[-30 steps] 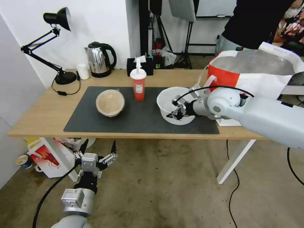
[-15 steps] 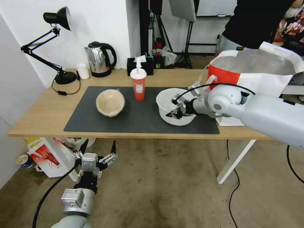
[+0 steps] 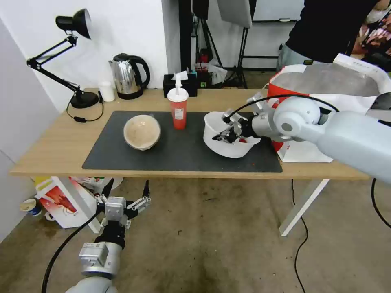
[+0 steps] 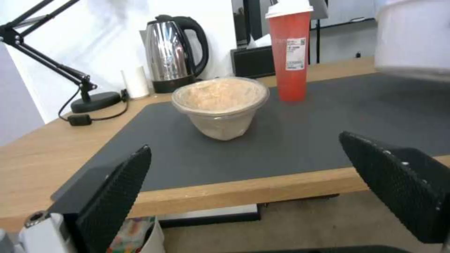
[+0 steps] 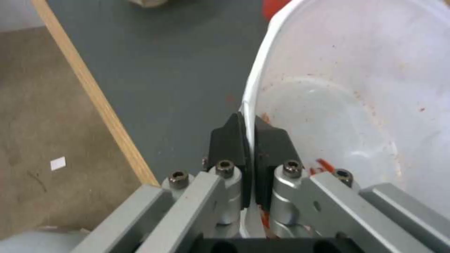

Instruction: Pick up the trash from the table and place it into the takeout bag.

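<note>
My right gripper (image 3: 225,137) (image 5: 249,123) is shut on the rim of the large white plastic bowl (image 3: 228,140) (image 5: 356,88), which hangs tilted just above the dark mat, red scraps inside. The tan paper bowl (image 3: 141,131) (image 4: 219,105) stands on the mat's left half, and the red cup with white lid and straw (image 3: 178,107) (image 4: 290,52) stands on the mat near its back middle. At the table's (image 3: 57,142) right end stands the takeout bag (image 3: 321,91), open, with foil lining. My left gripper (image 3: 124,195) (image 4: 244,189) is held open in front of the table's front edge, a little above the table top's height.
Along the back edge stand a black desk lamp (image 3: 79,97), a small white cup (image 3: 107,91), a steel kettle (image 3: 128,77) and a black tissue box (image 3: 179,84). A smaller red-white bag (image 3: 61,201) lies on the floor under the table's left end. A person stands behind the takeout bag.
My right gripper has lifted the white bowl off the mat and tilted it, carrying it slightly up and toward the bag. The left arm has not moved.
</note>
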Controlling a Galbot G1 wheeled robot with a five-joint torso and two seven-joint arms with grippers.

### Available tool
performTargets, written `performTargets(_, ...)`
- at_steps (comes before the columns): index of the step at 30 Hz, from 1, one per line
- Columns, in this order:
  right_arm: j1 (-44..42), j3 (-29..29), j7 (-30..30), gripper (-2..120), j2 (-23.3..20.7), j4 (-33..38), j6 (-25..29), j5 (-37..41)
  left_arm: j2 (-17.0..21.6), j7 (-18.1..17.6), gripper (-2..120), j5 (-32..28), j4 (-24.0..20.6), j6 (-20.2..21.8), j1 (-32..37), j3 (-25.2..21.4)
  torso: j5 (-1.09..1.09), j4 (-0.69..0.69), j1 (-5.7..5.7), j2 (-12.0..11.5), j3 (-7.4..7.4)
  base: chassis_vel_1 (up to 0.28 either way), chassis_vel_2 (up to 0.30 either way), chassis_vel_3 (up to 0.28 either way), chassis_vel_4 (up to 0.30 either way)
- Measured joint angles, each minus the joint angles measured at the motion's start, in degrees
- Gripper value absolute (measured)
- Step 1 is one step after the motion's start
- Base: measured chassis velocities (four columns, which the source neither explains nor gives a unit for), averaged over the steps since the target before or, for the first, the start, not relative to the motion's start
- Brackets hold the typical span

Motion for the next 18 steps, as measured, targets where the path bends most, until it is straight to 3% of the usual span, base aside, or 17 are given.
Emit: performTargets(18, 7.27, 1.22, -2.11, 0, -1.22, 1.19, 0.05, -1.22, 0.0, 0.0, 100, 0.0, 0.0, 0.0, 0.0, 0.0, 0.0, 0.0, -0.01, 0.0, 0.0, 0.0, 0.0, 0.0, 0.0)
